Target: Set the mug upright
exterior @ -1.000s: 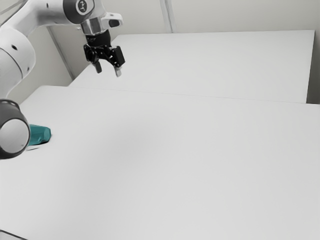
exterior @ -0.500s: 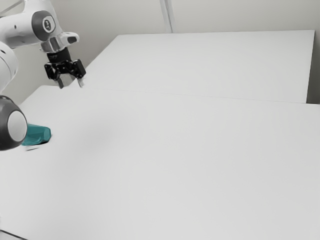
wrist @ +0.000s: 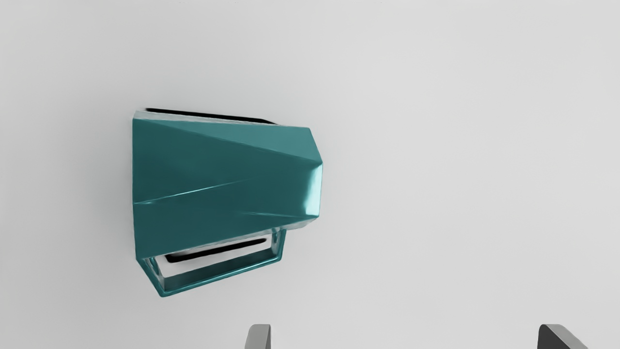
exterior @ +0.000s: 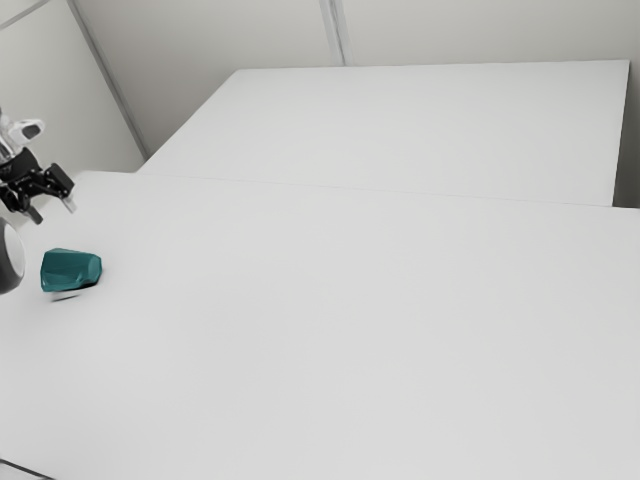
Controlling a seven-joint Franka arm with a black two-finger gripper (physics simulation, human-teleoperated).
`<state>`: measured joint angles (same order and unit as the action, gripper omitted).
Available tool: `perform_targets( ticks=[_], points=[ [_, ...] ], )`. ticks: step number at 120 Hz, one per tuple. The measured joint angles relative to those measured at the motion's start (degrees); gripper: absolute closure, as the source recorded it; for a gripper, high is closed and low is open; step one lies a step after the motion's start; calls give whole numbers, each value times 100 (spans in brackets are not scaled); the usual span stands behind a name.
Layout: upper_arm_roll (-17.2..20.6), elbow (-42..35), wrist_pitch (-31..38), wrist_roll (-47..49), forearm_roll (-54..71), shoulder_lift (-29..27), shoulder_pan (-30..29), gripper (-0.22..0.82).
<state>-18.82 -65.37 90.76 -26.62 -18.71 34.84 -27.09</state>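
My gripper (exterior: 54, 212) hangs above the table at the exterior view's far left, higher than the teal mug (exterior: 70, 271). The mug lies on its side on the white surface, its narrower end toward the exterior view's right. In the wrist view the mug (wrist: 223, 179) shows its faceted side and its angular handle (wrist: 223, 276), which is on the side toward my fingertips. The gripper (wrist: 404, 337) is open, its two fingers wide apart with nothing between them, and it does not touch the mug. The inside of the mug is hidden.
The white table (exterior: 350, 330) stretches toward the exterior view's right. Behind it stands another pale flat surface (exterior: 400, 130), with light walls beyond. A thin dark line (exterior: 28, 469) crosses the exterior view's lower left corner. A rounded arm joint is at the left edge.
The arm and my open gripper have swung toward the exterior view's left and come lower, nearer the mug. More of the mug is uncovered as the arm joint moves aside; the mug itself stays put.
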Motion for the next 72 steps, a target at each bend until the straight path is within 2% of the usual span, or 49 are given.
perform_targets(
  ticks=[44, 72],
  points=[
    [-124, -73, 391, -1177, -760, 486, -793, 0],
    [-516, -103, 227, -1885, -1511, 801, -1017, 0]
  ],
)
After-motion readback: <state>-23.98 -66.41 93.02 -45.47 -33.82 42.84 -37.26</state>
